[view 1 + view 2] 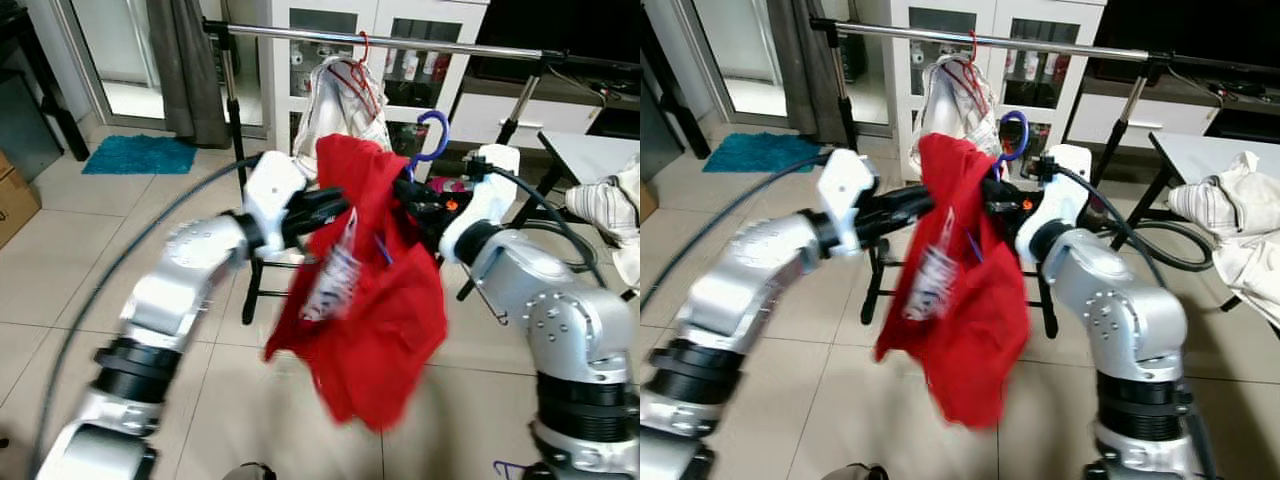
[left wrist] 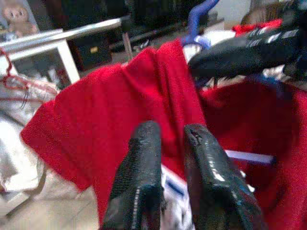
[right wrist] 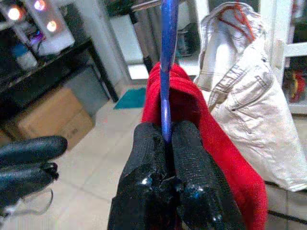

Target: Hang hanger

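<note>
Red shirt [image 1: 375,300] on a blue hanger [image 3: 167,72], held up below the clothes rail [image 1: 400,42].
Left gripper [image 2: 168,139], fingers nearly pressed together, is in front of the shirt, not gripping it; right gripper [image 3: 165,136] is clamped on the hanger's neck, its purple-blue hook [image 1: 432,135] just under the rail. Farther back, a white jacket [image 1: 340,105] hangs from the rail on a red hanger [image 1: 362,70].

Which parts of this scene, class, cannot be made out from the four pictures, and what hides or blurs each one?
1. Blue hanger: its shoulders lie under the red shirt; the hook and a short stretch show.
2. White tag on the shirt: blurred, print unreadable in both eye views.
3. Left gripper: its fingertips are blurred in the eye views.
4. Right gripper: fingertips partly behind the shirt in the eye views.
</note>
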Tool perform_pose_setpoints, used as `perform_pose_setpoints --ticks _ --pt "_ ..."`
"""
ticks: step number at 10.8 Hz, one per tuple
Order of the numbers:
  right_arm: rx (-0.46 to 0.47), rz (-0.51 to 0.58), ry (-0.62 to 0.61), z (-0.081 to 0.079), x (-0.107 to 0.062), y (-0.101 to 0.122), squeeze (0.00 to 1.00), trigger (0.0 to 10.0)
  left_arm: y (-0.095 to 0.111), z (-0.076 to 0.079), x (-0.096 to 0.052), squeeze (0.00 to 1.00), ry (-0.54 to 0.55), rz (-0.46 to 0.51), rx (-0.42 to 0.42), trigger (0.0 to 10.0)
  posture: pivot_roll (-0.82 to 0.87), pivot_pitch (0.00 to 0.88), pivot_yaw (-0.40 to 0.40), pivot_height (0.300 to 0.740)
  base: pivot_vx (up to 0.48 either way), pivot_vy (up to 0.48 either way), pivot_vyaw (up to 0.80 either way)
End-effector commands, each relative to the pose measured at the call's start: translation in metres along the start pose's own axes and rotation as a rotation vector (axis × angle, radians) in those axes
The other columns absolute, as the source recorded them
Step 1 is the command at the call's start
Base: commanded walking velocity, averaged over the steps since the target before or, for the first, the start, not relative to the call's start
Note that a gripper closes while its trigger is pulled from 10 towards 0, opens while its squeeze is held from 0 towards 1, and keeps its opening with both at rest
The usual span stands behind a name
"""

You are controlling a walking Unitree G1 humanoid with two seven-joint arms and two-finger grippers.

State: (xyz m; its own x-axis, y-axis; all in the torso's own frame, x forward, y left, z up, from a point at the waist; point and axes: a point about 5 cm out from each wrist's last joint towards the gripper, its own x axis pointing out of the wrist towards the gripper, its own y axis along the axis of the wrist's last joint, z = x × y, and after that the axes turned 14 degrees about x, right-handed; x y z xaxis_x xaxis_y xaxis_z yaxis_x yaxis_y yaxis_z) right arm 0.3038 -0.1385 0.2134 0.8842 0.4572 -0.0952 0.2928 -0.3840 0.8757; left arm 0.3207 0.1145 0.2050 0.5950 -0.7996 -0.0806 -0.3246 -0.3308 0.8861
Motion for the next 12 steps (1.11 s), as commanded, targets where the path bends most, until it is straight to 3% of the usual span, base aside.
perform_pose_setpoints --ticks 1,2,4,7,8,9,10,11,12 --pt "-0.060 0.024 0.052 -0.004 -0.003 0.014 0.00 10.0 0.000 -0.008 -0.010 1.00 0.001 0.002 -0.007 10.0 -0.08 0.000 -0.047 0.740 0.000 0.000 0.00" --pt "-0.073 0.014 0.061 -0.003 -0.005 0.015 0.00 10.0 -0.001 -0.010 -0.014 1.00 -0.001 0.002 -0.013 10.0 -0.08 0.000 -0.045 0.740 0.000 0.000 0.00" --pt "-0.132 -0.037 0.131 0.003 -0.013 0.022 0.00 10.0 0.000 -0.022 -0.038 1.00 -0.038 0.011 0.001 10.0 -0.08 0.000 -0.045 0.740 0.000 0.000 0.00" --pt "-0.270 -0.144 0.285 0.008 -0.034 0.036 0.00 10.0 -0.003 -0.062 -0.086 1.00 0.027 -0.025 0.061 10.0 -0.08 0.000 -0.051 0.740 0.000 0.000 0.00" --pt "-0.286 -0.156 0.312 0.009 -0.039 0.039 0.00 10.0 -0.003 -0.066 -0.093 1.00 0.033 -0.024 0.066 10.0 -0.08 0.000 -0.051 0.740 0.000 0.000 0.00" --pt "-0.340 -0.203 0.423 0.005 -0.049 0.044 0.00 10.0 -0.007 -0.072 -0.109 1.00 0.017 -0.025 0.055 10.0 -0.08 0.000 -0.052 0.740 0.000 0.000 0.00" --pt "-0.355 -0.221 0.518 0.000 -0.057 0.047 0.00 10.0 -0.010 -0.074 -0.115 0.76 0.007 -0.017 0.051 10.0 -0.07 0.000 -0.053 0.740 0.000 0.000 0.00" --pt "-0.359 -0.236 0.592 -0.003 -0.062 0.050 0.00 10.0 -0.014 -0.073 -0.119 0.00 -0.042 -0.008 0.027 10.0 -0.07 0.000 -0.055 0.740 0.000 0.000 0.00" --pt "-0.358 -0.246 0.639 -0.006 -0.065 0.050 0.00 10.0 -0.019 -0.070 -0.121 0.00 -0.088 -0.018 0.016 10.0 -0.07 0.000 -0.056 0.740 0.000 0.000 0.00"
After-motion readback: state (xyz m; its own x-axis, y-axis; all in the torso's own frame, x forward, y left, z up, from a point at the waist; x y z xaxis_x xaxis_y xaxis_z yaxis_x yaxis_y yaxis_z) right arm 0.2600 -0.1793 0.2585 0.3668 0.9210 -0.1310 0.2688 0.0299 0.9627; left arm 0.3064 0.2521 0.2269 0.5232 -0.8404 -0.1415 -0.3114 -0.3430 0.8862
